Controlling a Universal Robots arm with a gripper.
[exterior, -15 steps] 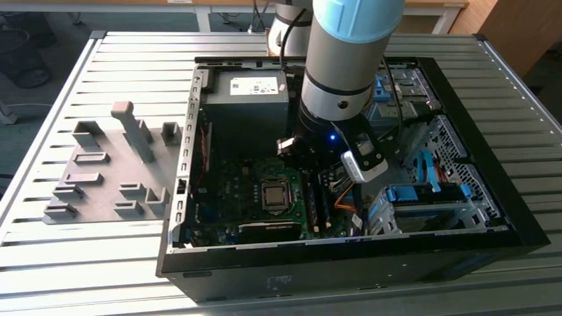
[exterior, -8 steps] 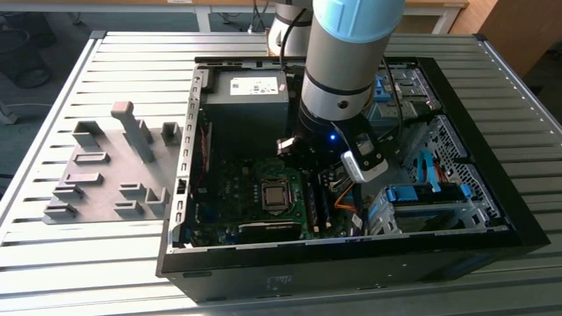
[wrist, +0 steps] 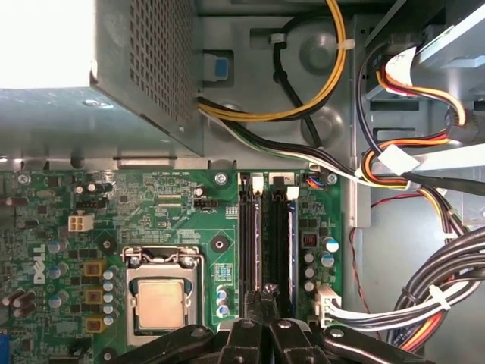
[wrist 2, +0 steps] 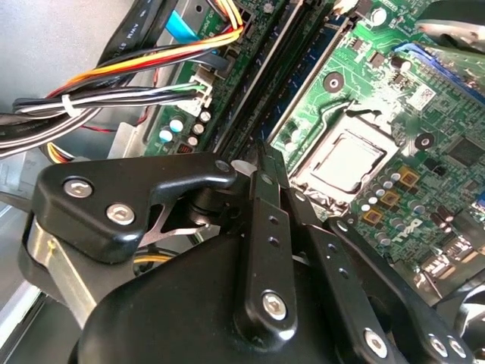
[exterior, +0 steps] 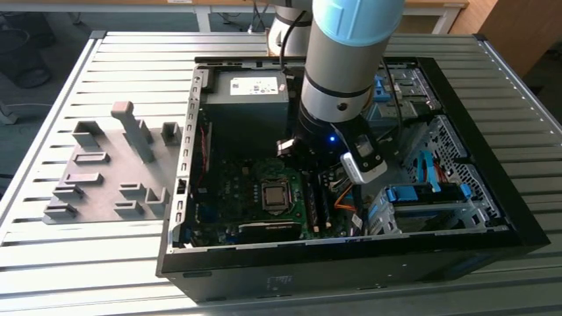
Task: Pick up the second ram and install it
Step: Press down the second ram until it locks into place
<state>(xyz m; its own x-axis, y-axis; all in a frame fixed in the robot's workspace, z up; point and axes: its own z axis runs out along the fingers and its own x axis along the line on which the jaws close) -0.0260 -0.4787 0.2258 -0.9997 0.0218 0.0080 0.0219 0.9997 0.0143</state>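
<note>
A green motherboard (wrist: 189, 227) with black memory slots (wrist: 267, 235) is seen beside yellow, orange, red and black cables (wrist: 424, 152), a grey holder tray (exterior: 110, 174), a black case (exterior: 351, 263) and a pale blue arm segment (exterior: 356, 29).

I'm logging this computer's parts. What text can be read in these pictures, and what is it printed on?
Power supply label: print too small to read.
Circuit board: "DELL" in white; other markings too small to quote reliably.
White sticker on the board: blurred, unreadable.
</note>
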